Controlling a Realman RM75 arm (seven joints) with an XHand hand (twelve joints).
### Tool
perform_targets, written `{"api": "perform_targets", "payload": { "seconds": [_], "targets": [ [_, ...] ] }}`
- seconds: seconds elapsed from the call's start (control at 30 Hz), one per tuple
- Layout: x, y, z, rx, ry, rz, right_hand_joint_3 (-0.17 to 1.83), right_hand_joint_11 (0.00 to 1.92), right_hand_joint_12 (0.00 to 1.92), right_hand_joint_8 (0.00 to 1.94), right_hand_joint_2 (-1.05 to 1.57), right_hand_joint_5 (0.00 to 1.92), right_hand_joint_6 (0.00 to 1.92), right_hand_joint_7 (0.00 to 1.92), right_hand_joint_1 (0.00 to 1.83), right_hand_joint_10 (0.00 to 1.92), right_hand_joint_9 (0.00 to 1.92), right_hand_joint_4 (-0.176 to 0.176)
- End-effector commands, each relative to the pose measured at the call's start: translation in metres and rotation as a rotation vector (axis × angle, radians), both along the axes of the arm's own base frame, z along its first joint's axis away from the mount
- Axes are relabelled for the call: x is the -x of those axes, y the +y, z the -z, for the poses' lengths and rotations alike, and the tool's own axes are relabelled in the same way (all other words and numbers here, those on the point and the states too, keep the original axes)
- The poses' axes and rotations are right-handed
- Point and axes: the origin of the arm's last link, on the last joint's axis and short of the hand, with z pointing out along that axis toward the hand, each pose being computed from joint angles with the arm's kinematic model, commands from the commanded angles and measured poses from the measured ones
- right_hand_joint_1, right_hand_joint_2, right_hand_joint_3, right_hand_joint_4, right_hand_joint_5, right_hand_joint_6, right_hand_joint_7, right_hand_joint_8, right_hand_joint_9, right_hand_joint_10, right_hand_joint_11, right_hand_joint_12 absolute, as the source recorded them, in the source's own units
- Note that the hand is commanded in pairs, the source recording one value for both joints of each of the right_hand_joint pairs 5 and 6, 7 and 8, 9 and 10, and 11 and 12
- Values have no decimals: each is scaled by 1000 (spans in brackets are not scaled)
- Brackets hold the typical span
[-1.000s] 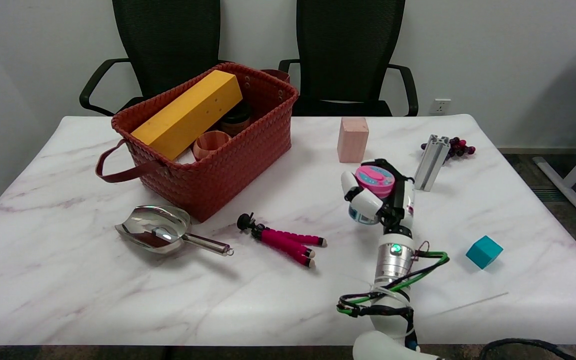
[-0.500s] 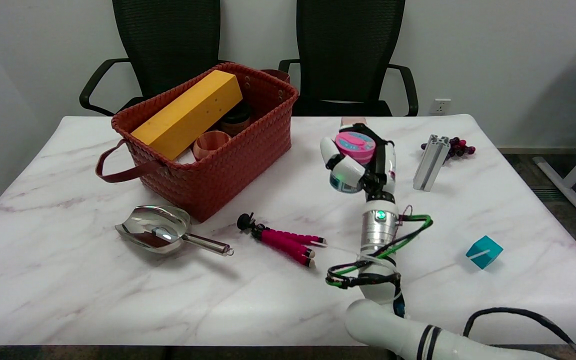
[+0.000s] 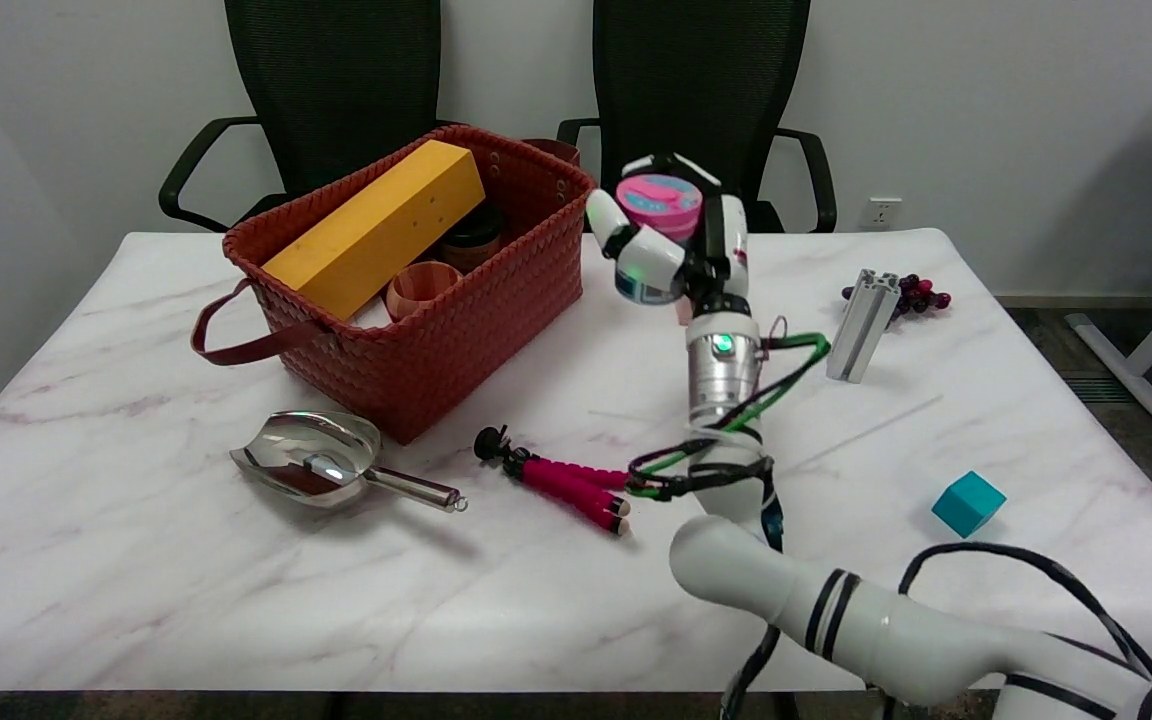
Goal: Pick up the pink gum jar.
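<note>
Figure: head view of the tabletop, read left to right. At far left stands a woven red basket holding a long yellow block and a small wooden cup. In front of it lie a metal scoop and, further right, a pink-legged mini tripod. Right of centre the right hand is raised well clear of the tabletop, just beside the basket's right wall, its fingers wrapped around the pink gum jar. The jar sits upright in the grasp, long axis vertical, pink lid uppermost and the pale body below partly hidden by the fingers. The jar thus lies inside the hand, not away from it in any direction; judged from this, the pick-up is essentially achieved, and any further move depends on the jar remaining vertical in the grasp. Further right are an aluminium profile, a bunch of dark grapes behind it, and a teal cube nearer the camera.
</note>
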Motion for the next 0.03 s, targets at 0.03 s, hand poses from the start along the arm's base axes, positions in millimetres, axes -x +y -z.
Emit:
{"api": "perform_targets", "payload": {
  "seconds": [0.03],
  "targets": [
    [-78, -66, 23, -160, 127, -63, 1062, 1441, 1441, 1534, 1511, 1632, 1632, 1534, 1067, 1378, 1378, 0]
  ]
}}
